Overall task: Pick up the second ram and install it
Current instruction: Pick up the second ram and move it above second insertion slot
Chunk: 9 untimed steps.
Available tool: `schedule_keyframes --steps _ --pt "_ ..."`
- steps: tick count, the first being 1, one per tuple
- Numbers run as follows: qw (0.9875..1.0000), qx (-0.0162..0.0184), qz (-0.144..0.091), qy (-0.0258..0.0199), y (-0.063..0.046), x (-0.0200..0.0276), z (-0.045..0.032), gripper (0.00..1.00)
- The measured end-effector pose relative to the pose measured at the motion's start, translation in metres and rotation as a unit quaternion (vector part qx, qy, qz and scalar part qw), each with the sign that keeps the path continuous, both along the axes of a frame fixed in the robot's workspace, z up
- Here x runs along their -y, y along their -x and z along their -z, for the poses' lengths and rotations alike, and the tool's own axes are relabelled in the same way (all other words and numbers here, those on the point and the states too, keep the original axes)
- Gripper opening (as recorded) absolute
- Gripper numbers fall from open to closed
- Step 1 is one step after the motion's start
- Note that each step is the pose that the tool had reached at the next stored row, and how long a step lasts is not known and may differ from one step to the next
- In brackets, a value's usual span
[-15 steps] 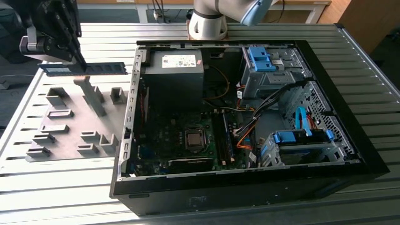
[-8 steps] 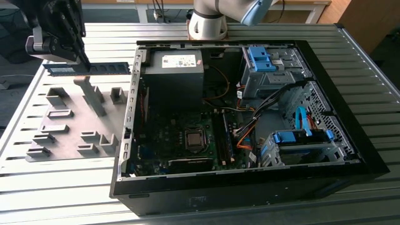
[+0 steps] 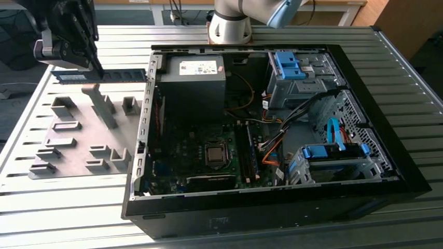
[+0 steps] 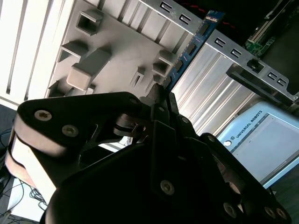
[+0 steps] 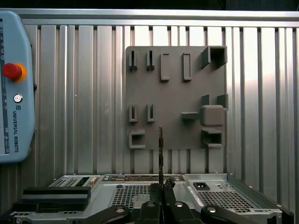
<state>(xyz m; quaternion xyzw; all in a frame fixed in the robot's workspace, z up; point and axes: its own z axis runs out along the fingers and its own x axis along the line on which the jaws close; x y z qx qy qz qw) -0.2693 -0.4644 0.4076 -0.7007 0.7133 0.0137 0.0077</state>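
Table [image 3: 62,207]: ribbed metal, carrying the case and the holder plate.
Computer case [image 3: 291,212]: lies open on its side with the motherboard exposed. The memory slots [image 3: 244,150] sit deep inside, between the processor socket and a bundle of orange and black cables.
Holder plate [image 3: 83,137]: grey, at the exterior view's left of the case, well apart from the slots.
Gripper [image 3: 98,73]: hangs over the plate's far edge with its fingers drawn narrow, pinching the stick.
Second ram [image 3: 124,75]: off the plate, held level on its long edge and gripped near mid-length. It appears edge-on in the first wrist view [image 5: 160,140].
Risk, slip: the pinch covers little of a thin board, so a jolt could tilt it in the fingers.
Risk, snag: the case wall and the loose cables stand close to the slots and could catch an end.
Risk, seating: a tilted or reversed stick would likely jam on the slot key, and pressing on could damage the board.
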Motion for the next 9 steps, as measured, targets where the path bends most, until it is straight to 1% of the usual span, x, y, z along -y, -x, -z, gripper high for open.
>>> schedule_keyframes --steps 9 --pt "1.0000 -0.0001 0.000 0.0001 -0.0014 0.0000 -0.0001 0.14"
